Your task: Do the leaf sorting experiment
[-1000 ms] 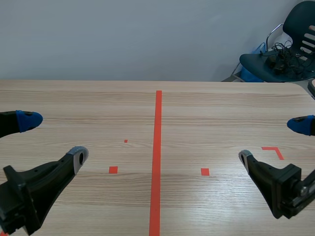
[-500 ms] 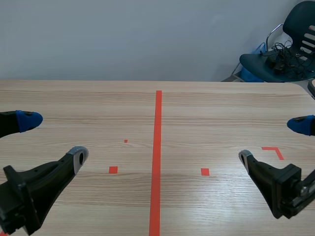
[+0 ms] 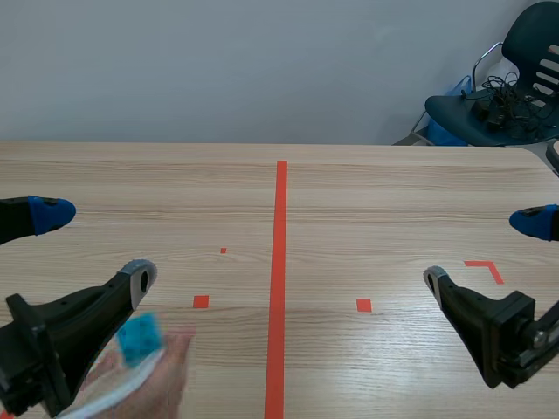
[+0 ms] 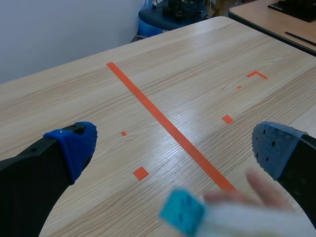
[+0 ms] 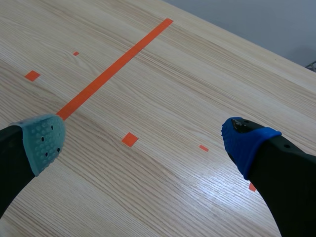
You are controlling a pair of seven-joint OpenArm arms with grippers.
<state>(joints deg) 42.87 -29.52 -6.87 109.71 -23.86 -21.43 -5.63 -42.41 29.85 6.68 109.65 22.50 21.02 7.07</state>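
Both our left gripper [image 3: 96,243] and right gripper [image 3: 479,249] stand spread, empty. A blurred, cut-off hand [image 3: 157,381] holds a small blue thing [image 3: 140,339] beside the left gripper; what it is we cannot tell.

Left claw [image 3: 96,244] low at the near left of the surface [image 3: 367,201], right claw [image 3: 480,249] low at the near right, well apart. Tape line [image 3: 279,262] between them, from near edge to far. Person's hand [image 3: 148,384] at the near edge, just beside the left claw, left of the line, small block [image 3: 140,339] at its fingertips. Chair [image 3: 498,113] behind the far right corner.
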